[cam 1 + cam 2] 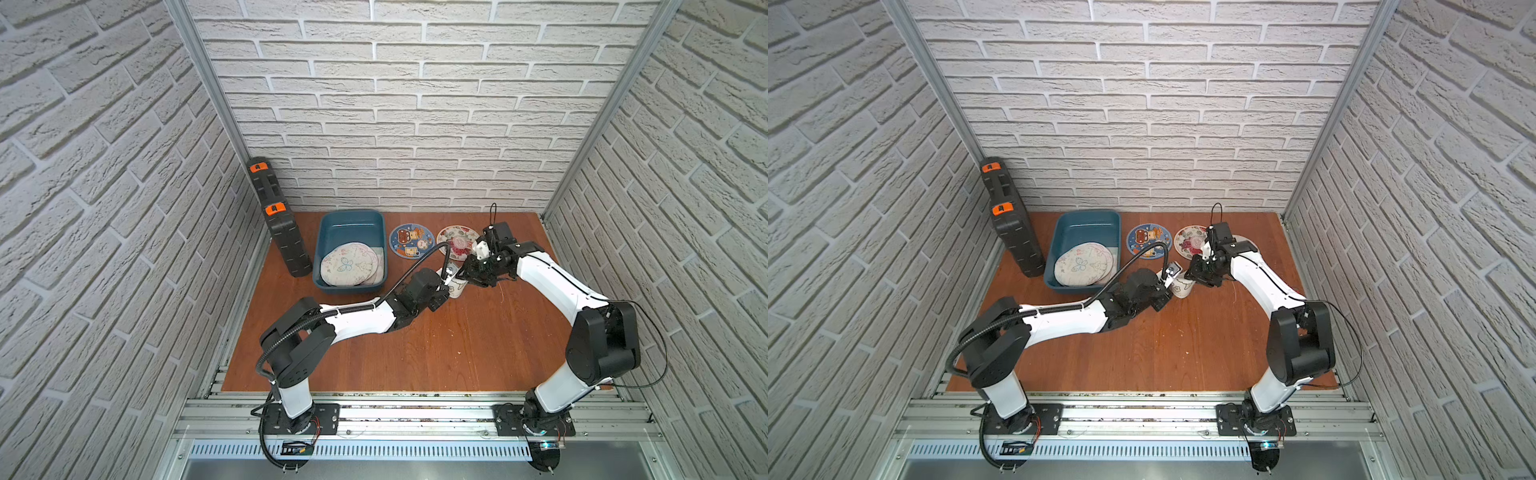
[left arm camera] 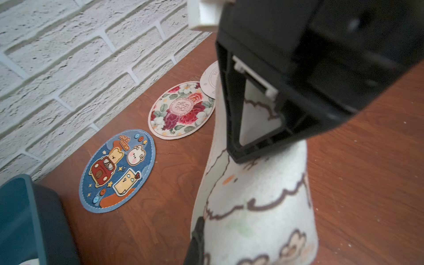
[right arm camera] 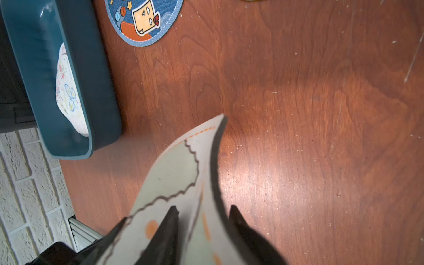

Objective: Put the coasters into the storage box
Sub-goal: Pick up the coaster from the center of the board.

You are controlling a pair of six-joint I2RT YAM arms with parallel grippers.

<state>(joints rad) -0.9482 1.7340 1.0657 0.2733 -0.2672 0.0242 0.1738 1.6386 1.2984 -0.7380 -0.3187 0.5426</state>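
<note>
Clearly a hand-over is under way: the cream cartoon coaster (image 2: 252,206) hangs curled above the worktop (image 1: 415,340), near the front corner of the storage box (image 1: 350,212). The left pincer (image 1: 449,279) is pressed together on one edge of it. The right pincer (image 3: 203,208) has its jaws apart on either side of the opposite edge, so the left arm seems to carry the weight.

To do this well, I judge, the right arm should back straight off along the coaster's plane so as not to drag it. The left should then swing over the box wall, high enough that the drooping edge clears the rim, and let go flat over the pale coasters (image 1: 347,264) lying inside. Nothing blocks that short path.

Beside the box lie a blue coaster (image 1: 411,241) and a floral coaster (image 1: 455,243), with a pale one (image 2: 210,85) overlapping the floral; the right arm hangs over them. A black case (image 1: 282,232) stands beyond the box against the side wall, out of the way.
</note>
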